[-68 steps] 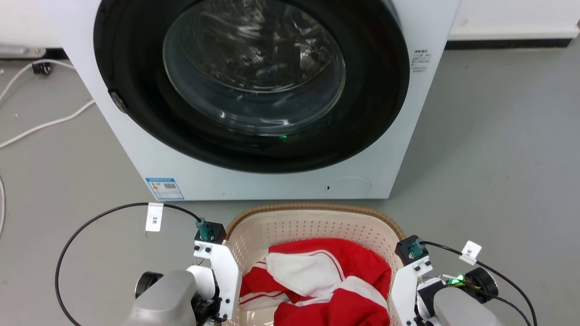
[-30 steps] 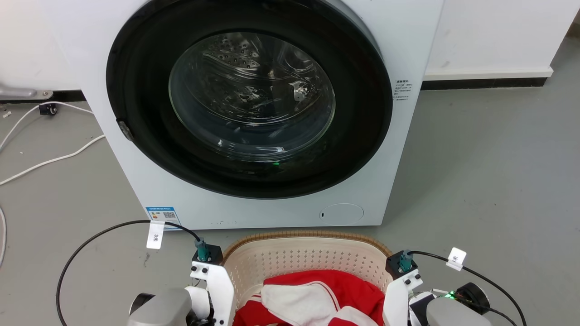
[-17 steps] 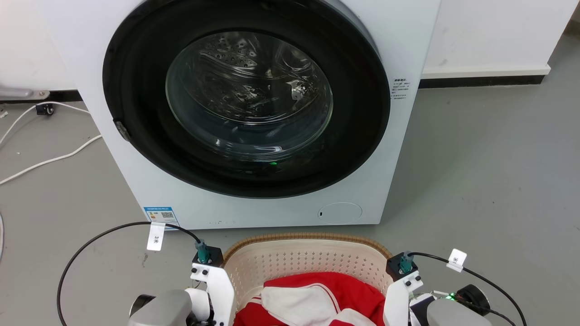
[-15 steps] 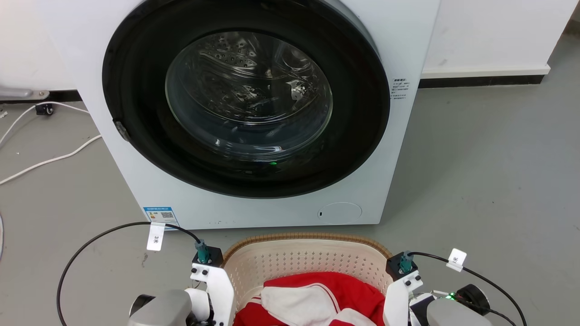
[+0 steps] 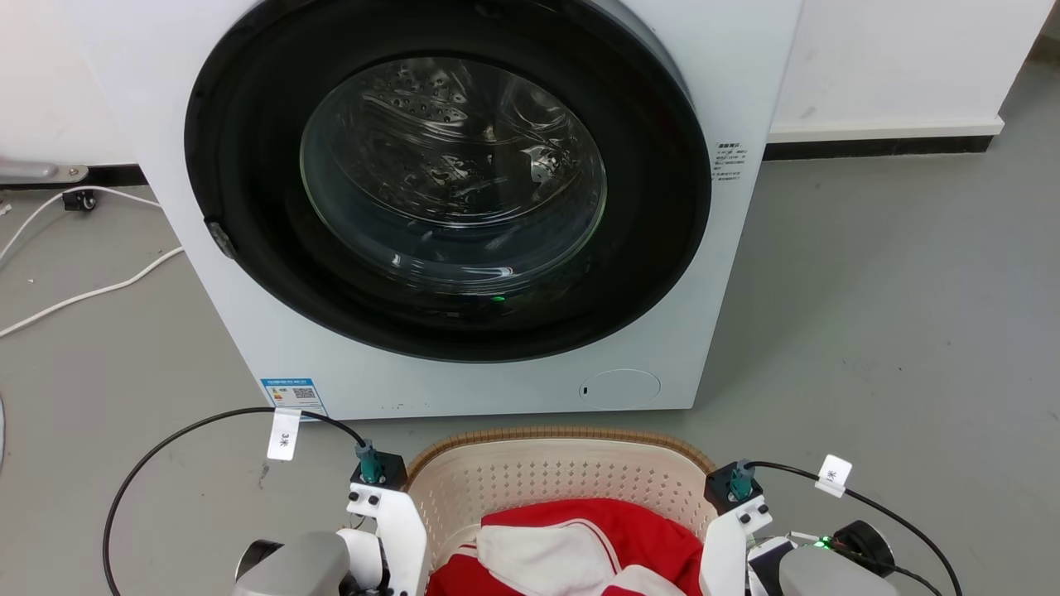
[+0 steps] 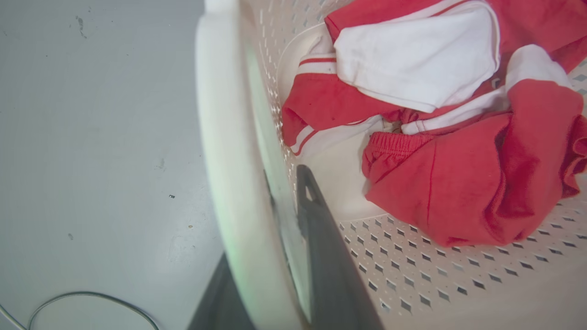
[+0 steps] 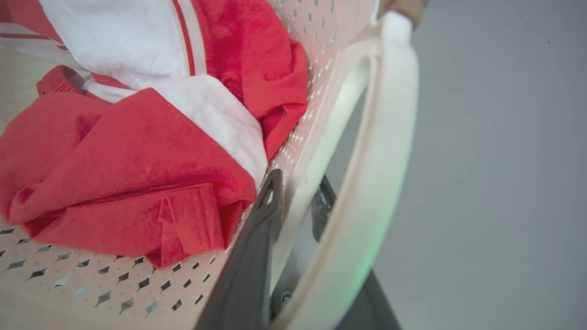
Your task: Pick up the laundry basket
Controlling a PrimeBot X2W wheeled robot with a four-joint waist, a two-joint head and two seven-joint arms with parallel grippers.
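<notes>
In the left wrist view, the left gripper [image 6: 288, 195] pinches the side wall of the laundry basket [image 6: 435, 270] just inside its white handle [image 6: 220, 137], and the right gripper [image 7: 298, 195] nips the opposite wall likewise. The basket shows at the bottom middle of the head view with red and white clothes [image 5: 580, 550] heaped inside. Above it in the frame stands the washing machine [image 5: 497, 385], round door [image 5: 451, 178] shut.

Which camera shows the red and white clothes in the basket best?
The left wrist view: the red and white clothes lie almost whole in the laundry basket, folds and elastic hem plain. The right wrist view crops them at its top and left edges. The head view cuts them off at its bottom edge.
</notes>
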